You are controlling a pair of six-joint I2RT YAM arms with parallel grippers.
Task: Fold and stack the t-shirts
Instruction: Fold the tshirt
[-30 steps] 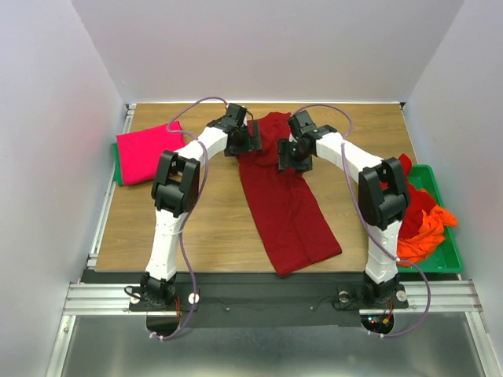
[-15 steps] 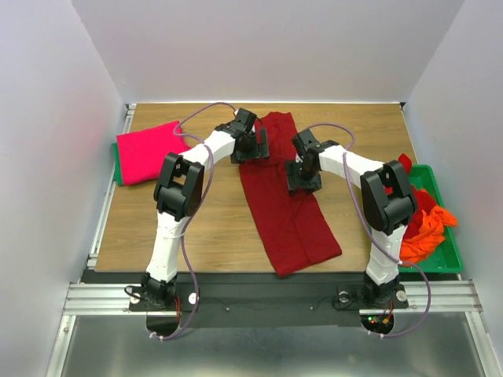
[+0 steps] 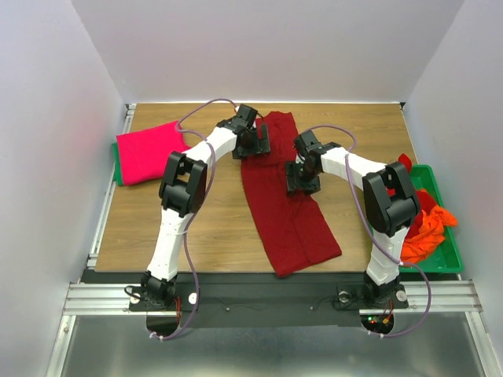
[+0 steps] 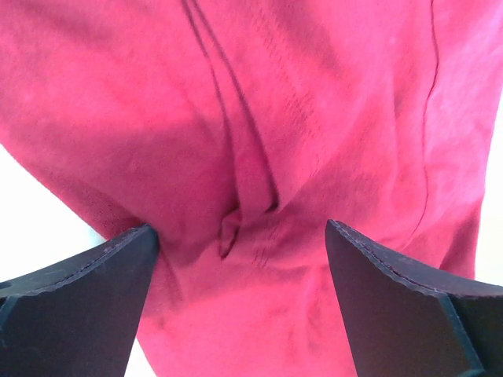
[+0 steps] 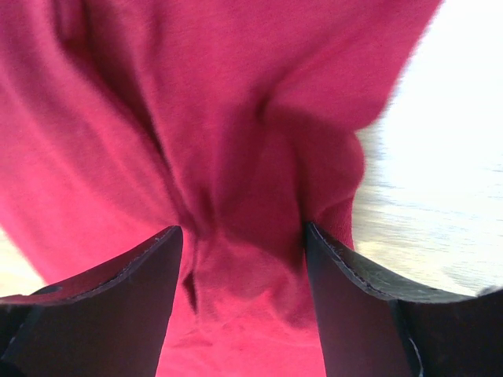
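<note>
Dark red t-shirt (image 3: 287, 216) lies as a long strip on the wooden counter (image 3: 204, 228); left pincer (image 3: 255, 143) gapes wide over its left edge, holding nothing; right pincer (image 3: 302, 181) is half open astride a bunched ridge, and whether it grips cannot be told. Best to pinch both edges level before folding; white walls enclose the counter, with a folded pink t-shirt (image 3: 148, 151) at far left.
</note>
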